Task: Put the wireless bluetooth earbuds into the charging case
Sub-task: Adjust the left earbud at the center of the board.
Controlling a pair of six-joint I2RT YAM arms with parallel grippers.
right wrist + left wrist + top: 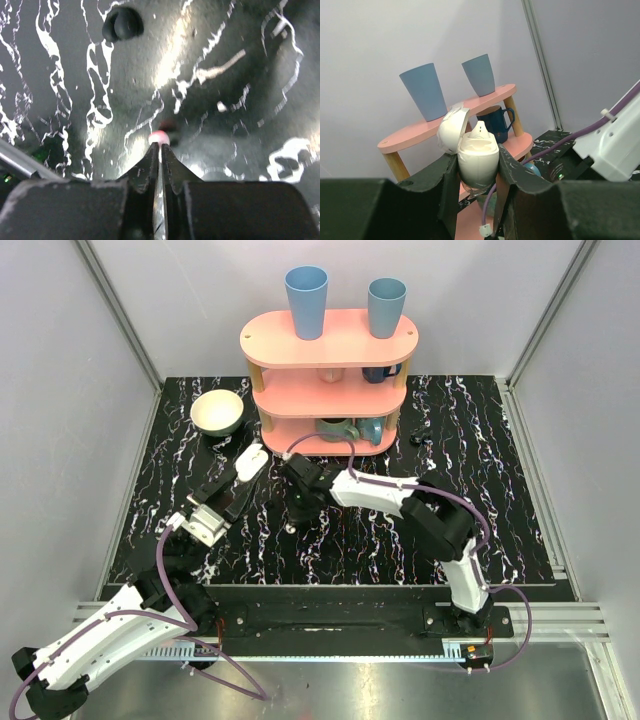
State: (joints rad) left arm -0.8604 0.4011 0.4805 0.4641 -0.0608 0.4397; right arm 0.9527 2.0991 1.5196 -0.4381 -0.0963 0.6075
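My left gripper (477, 162) is shut on the charging case (478, 156), a white pill-like shell held upright off the table with its lid (451, 131) hinged open to the left. One white earbud (480, 130) sticks up out of the case. In the top view the case (250, 462) is at the tip of the left gripper (238, 478), left of the shelf. My right gripper (160, 146) is closed low over the black marble table on a tiny thing with a pinkish round tip (159, 137), apparently the other earbud. In the top view the right gripper (297, 505) is just right of the case.
A pink three-tier shelf (330, 345) stands at the back with two blue cups (306, 302) on top and mugs on its lower tiers. A cream bowl (217, 412) sits to its left. A small black object (122, 23) lies on the table.
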